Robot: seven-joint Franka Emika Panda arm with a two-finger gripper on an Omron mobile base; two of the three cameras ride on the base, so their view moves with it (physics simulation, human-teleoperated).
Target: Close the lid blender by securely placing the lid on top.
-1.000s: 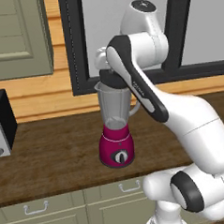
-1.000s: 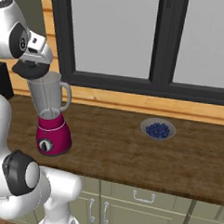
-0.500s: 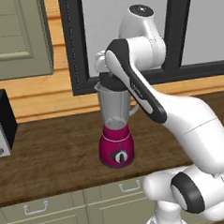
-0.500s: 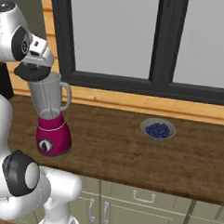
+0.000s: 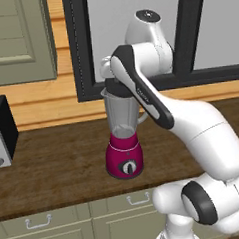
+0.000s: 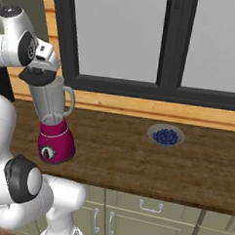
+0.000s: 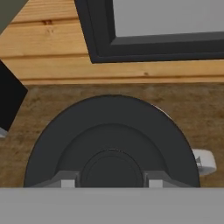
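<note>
Between the jaws, clamped on its central knob, sits the flat round black lid (image 7: 111, 144), stiff and light, just above the magenta-based clear-jar blender (image 5: 123, 136).

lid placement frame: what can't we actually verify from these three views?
- Exact lid height: in the left base view the arm's forearm crosses the lid at the blender mouth; in the right base view the hand covers the lid's top.
- Jar rim: hidden under the lid in the hand view, so centring is unclear.
- Gripper fingertip contact: cut off at the bottom of the hand view.
- Blender dial setting: too small.
</note>
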